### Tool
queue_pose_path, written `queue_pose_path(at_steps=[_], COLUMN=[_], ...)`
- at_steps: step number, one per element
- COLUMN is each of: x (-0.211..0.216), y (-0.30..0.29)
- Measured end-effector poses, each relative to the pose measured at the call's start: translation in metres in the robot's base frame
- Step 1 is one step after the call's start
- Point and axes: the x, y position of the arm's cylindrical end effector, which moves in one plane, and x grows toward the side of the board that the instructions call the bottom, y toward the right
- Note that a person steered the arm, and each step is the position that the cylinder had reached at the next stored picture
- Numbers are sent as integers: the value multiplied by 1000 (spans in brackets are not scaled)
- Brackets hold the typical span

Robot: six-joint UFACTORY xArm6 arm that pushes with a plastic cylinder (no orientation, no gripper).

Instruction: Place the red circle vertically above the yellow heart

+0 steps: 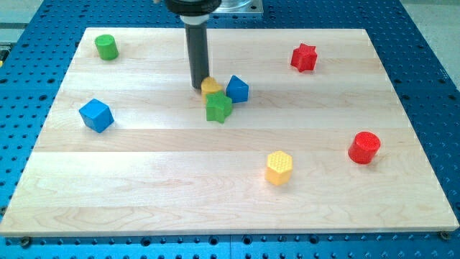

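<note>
Tip: my tip touches the yellow heart, near the board's middle.
Red circle: near the right edge.
Gripper: none, just a rod.

Bright, even overhead light; soft short shadows; sharp focus.

Single raised view, angled down from the wooden board's near edge.

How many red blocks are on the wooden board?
2. The red star sits near the view's top right; the red circle sits at the view's right, lower down. None seems hidden.
</note>
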Motion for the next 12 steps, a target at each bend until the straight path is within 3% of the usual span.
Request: queue_pose_path(at_steps=[2, 5, 7, 8, 9, 11, 12], x=[-48, 32, 54, 73, 111, 114, 114], y=[31, 94, 273, 312, 314, 236, 239])
